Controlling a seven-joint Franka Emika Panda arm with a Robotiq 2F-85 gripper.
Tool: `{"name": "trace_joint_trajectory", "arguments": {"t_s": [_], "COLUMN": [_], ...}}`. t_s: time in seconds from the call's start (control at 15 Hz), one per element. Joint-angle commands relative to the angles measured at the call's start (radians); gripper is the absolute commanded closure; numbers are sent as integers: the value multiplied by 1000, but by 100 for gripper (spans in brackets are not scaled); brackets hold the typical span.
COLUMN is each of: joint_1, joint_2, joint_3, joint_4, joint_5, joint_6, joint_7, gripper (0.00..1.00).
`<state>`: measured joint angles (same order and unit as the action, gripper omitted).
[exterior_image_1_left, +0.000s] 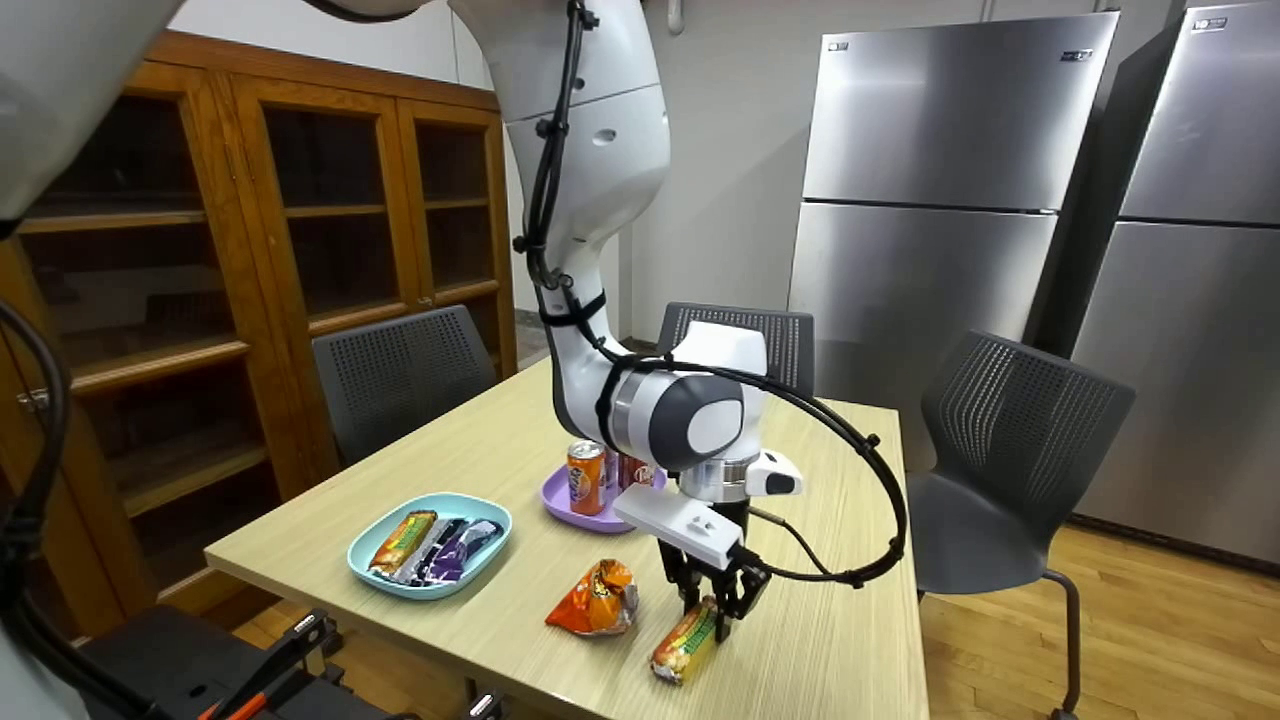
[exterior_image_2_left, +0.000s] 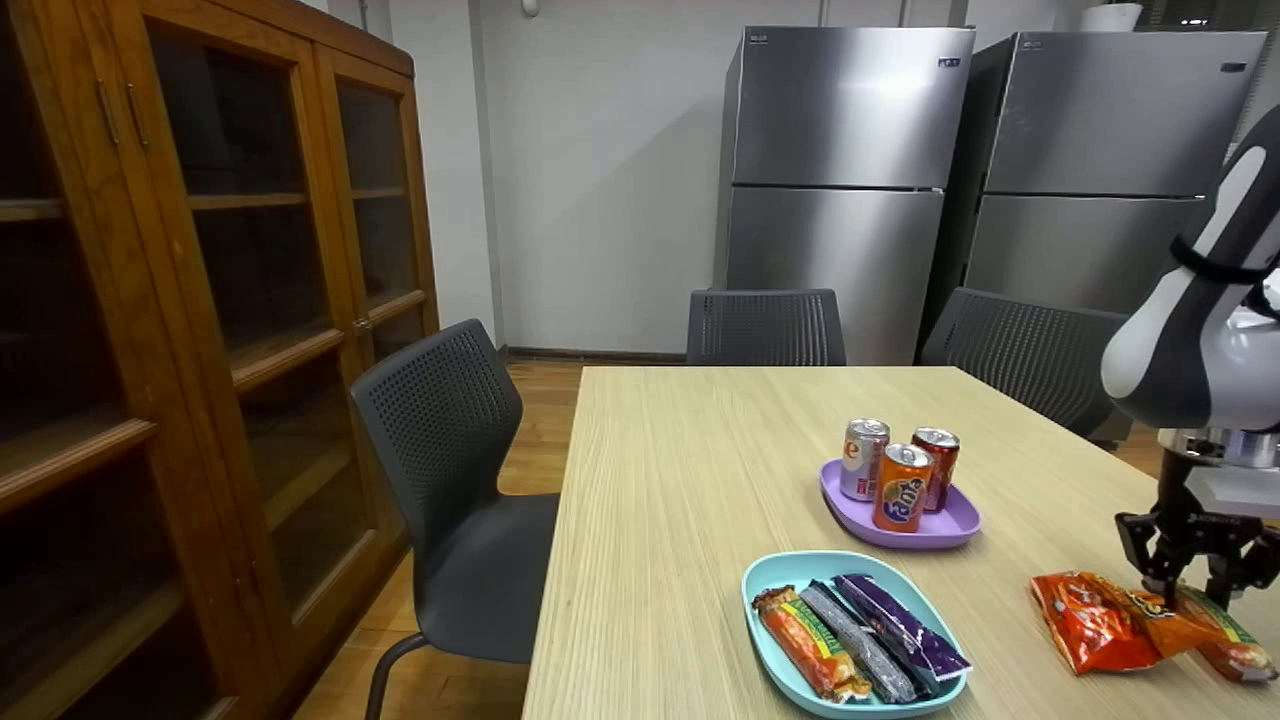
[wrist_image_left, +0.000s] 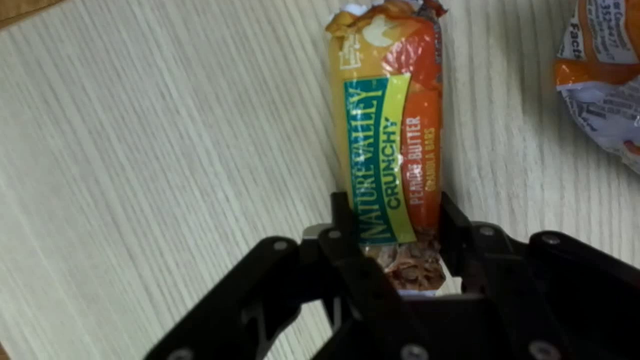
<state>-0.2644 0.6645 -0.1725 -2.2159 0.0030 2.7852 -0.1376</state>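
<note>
One granola bar (wrist_image_left: 390, 140) (near table edge (exterior_image_1_left: 440, 652)).

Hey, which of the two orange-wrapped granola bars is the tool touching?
The granola bar lying directly on the table: the tool is closed on it near one end. Its lookalike lies in the turquoise tray.

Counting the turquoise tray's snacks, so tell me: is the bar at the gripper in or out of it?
Out: the bar lies on the table, the gripper closed on one end, apart from the turquoise tray.
</note>
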Motion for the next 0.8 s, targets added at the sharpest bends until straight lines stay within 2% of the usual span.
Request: {"name": "trace_joint_trajectory", "arguments": {"t_s": [0.0, 0.27, 0.73], "joint_1": [-18, -23, 14], "joint_2": [-25, -78, -180], "joint_3": [18, 26, 32], "joint_4": [7, -13, -68], "joint_5": [7, 8, -9], "joint_6": [-18, 4, 34], "joint_7": [5, -7, -2], "gripper": [82, 82, 82]}}
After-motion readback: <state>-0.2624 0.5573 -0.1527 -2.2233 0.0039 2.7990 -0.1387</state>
